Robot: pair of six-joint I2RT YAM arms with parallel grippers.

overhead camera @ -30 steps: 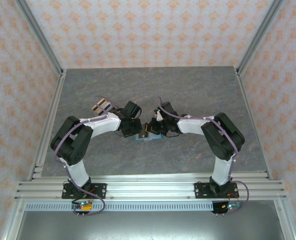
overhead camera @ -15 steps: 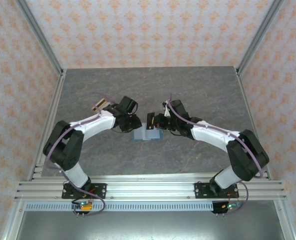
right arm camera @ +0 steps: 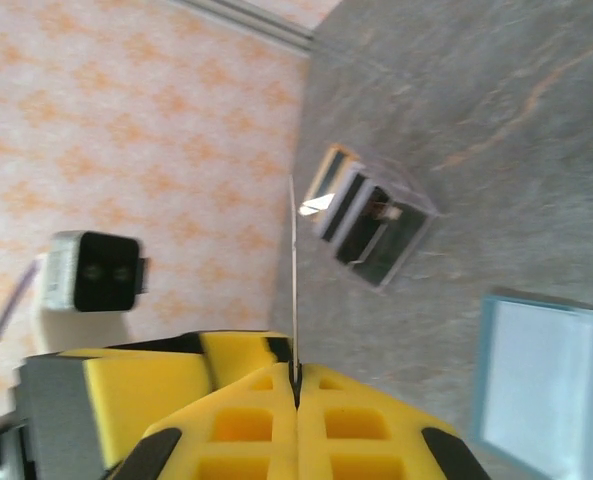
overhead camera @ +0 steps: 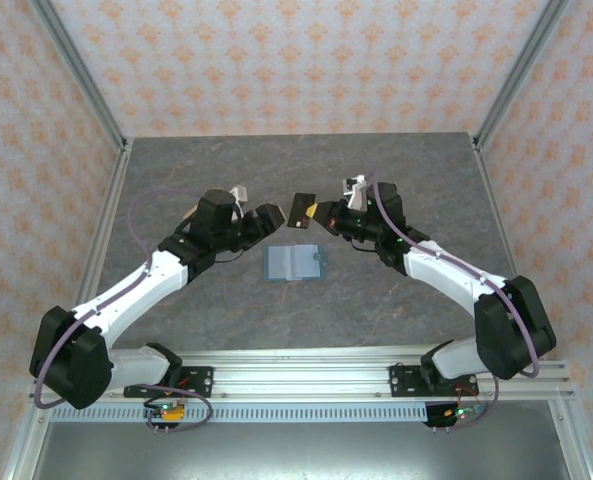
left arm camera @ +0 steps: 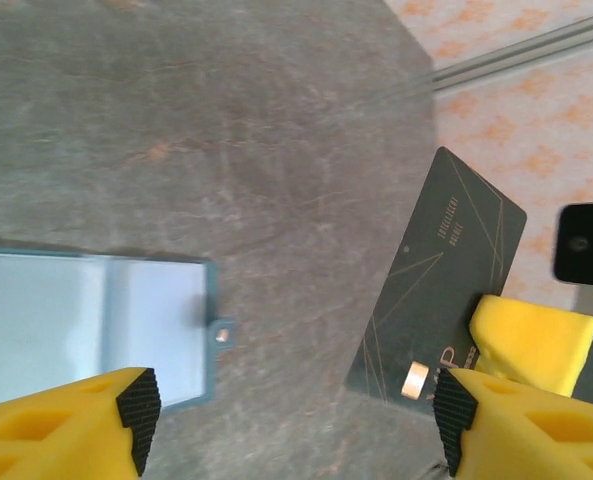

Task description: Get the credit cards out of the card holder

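You have bare table (overhead camera: 396, 170) beyond both arms and on the near side of the wallet (overhead camera: 296, 262), and nothing hangs straight above it. Just past it, the dark card (overhead camera: 301, 209) pinched in the right gripper (overhead camera: 319, 210) juts toward the left gripper (overhead camera: 267, 222), leaving a narrow gap. A clear box (right arm camera: 371, 222) stands beyond the wallet.

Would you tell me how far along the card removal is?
Done: the dark card is out of the card holder, which lies open. In hand: the right gripper pinches that card; the left gripper is open beside it. Left: I cannot tell whether the pale pockets hold more cards.
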